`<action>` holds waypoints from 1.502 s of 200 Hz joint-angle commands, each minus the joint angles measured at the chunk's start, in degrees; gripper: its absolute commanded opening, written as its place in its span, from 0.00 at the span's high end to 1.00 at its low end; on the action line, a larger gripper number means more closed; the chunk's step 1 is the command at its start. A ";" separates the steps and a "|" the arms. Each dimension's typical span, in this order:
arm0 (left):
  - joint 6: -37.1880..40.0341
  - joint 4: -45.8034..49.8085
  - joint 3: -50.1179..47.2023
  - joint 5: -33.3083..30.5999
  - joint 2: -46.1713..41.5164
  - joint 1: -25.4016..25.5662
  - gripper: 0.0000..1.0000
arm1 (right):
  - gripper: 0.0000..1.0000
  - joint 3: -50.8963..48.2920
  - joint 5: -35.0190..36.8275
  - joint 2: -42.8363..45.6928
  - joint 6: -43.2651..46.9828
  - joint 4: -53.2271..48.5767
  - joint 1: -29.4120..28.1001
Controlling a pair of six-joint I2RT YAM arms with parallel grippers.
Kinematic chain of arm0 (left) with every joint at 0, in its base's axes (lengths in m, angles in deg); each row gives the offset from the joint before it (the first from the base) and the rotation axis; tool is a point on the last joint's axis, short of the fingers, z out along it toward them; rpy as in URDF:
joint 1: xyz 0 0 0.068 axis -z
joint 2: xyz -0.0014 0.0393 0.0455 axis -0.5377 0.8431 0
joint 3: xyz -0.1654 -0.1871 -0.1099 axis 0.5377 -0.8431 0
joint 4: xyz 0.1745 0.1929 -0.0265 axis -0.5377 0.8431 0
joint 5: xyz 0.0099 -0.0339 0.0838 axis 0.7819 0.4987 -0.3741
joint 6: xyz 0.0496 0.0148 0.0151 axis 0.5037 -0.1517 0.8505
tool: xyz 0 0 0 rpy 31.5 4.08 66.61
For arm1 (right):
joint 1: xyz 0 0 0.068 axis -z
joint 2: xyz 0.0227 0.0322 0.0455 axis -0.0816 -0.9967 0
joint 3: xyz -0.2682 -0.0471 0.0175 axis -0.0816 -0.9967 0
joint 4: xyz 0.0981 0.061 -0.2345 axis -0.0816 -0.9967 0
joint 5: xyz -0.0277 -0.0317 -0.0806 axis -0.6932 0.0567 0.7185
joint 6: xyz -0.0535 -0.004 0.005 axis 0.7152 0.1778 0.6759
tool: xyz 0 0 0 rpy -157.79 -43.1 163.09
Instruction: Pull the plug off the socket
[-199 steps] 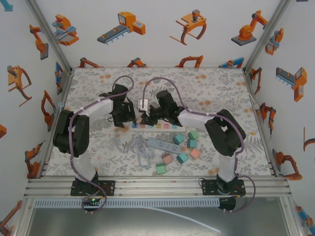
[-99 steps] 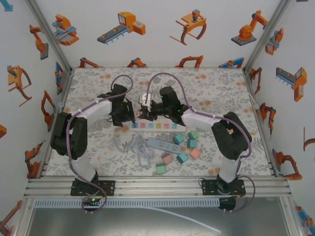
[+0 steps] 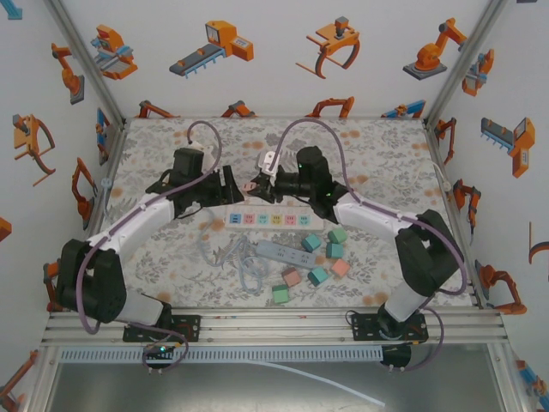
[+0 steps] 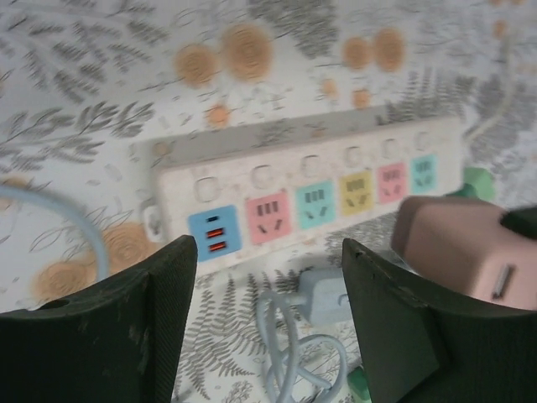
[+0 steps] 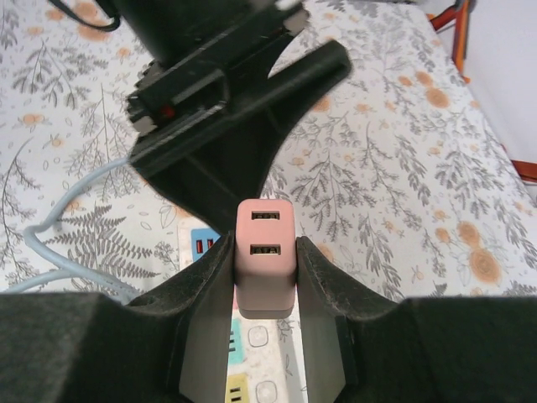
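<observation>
The right claw (image 5: 264, 243) is clenched on the plug (image 5: 265, 262), a pink block with two USB ports facing up, pinched on both sides by the fingers. It hangs in the air above the left end of the strip (image 4: 252, 164), clear of every socket. The strip lies flat on the table (image 3: 377, 154), a white bar with a row of coloured sockets: blue at one end, then pink, teal, yellow, pink, teal. The left claw (image 4: 267, 248) stands released with nothing between its fingers, looking down on that row. It sits just in front of the plug – in the right wrist view its black body blocks the way ahead, and from above the two claws face each other tip to tip. Nearer the bases lies a second strip (image 3: 287, 253), grey-blue, with a loose coil of pale cable (image 3: 238, 260) at its left end, close to the white strip. To the right of it a handful of blocks (image 3: 310, 243) – teal, green and pink – are scattered, apart from both claws.
</observation>
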 commanded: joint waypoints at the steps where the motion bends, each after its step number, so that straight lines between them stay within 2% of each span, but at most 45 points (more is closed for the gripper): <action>1: 4.15 -11.10 -3.44 12.14 -3.77 -0.19 0.33 | 1.00 -1.49 2.72 4.76 -5.51 3.66 0.70; 27: 4.95 -18.04 -5.94 20.41 -5.95 -0.19 0.32 | 1.00 -3.51 4.93 9.04 -10.84 3.68 2.29; 62: 6.20 -22.69 -7.03 30.00 -7.74 -0.19 0.30 | 1.00 -6.74 7.03 15.77 -20.31 3.68 6.19; 94: 9.16 -22.53 -6.53 39.07 -8.49 -0.19 0.26 | 1.00 -12.01 9.83 23.04 -32.05 3.68 11.76; 118: 10.99 -21.89 -6.33 43.02 -9.04 0.11 0.24 | 1.00 -17.94 11.07 29.09 -41.08 3.34 16.84; 165: 18.10 -12.39 -3.80 43.92 -10.39 1.51 0.18 | 1.00 -31.17 20.84 44.04 -52.71 -5.25 23.75; 194: 20.22 -9.96 -3.37 43.04 -10.92 2.53 0.14 | 1.00 -36.43 34.55 53.60 -59.27 -19.29 24.53; 213: 20.87 -9.05 -3.00 42.70 -10.75 2.86 0.11 | 1.00 -40.95 39.72 58.32 -64.81 -25.23 24.65; 239: 21.54 -8.10 -2.90 41.70 -10.70 3.15 0.05 | 1.00 -47.00 40.80 61.80 -68.62 -26.20 24.70; 269: 22.40 -6.75 -2.65 40.42 -10.45 3.49 0.00 | 1.00 -49.56 39.29 60.46 -69.18 -27.70 24.72; 300: 23.02 -5.99 -2.40 39.47 -10.61 3.67 0.03 | 1.00 -49.89 37.37 58.22 -68.41 -29.70 24.70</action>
